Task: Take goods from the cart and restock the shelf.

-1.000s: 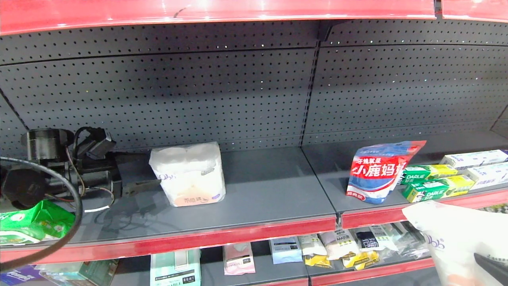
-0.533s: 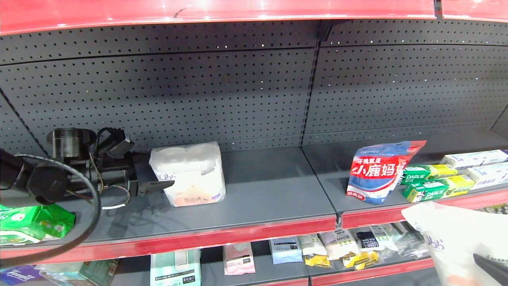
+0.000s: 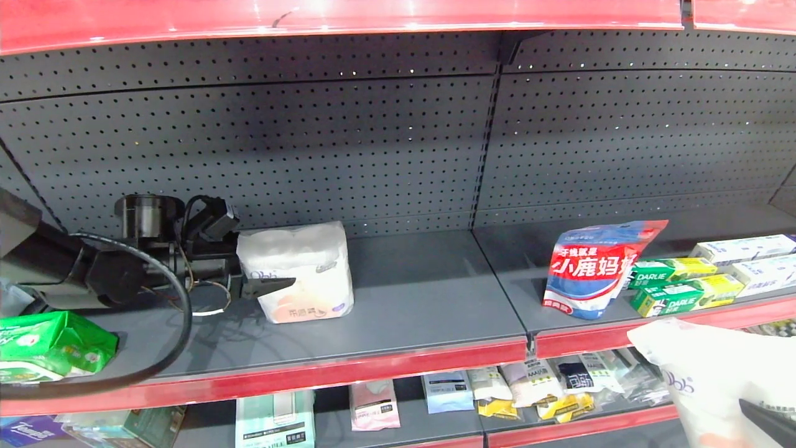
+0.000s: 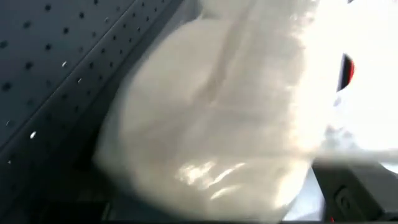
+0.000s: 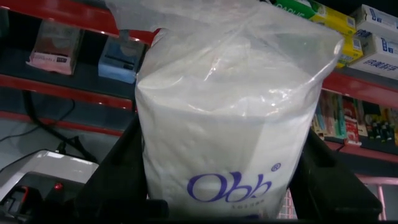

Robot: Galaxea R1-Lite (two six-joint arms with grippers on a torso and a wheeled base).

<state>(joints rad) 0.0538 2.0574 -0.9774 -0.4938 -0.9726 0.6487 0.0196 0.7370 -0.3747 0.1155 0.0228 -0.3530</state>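
Straddling the tissue pack [image 3: 298, 267] on the shelf [image 3: 423, 292], the left claw [image 3: 273, 285] stands spread: one finger [image 3: 268, 287] crosses the pack's front, the other is hidden behind it (up close, its wrist view blurs the pack). The right claw [image 5: 224, 186] is clamped on a second pack [image 5: 224, 106], low before the shelf's edge and cut off in the head view; the right wrist view shows both fingers flanking it.

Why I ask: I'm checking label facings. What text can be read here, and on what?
"DARLIE": green toothpaste boxes.
"Obb": held tissue pack.
"小鹿妈", next character partly hidden: red-and-blue pouch.
Too small to read: white boxes, lower-shelf packets.
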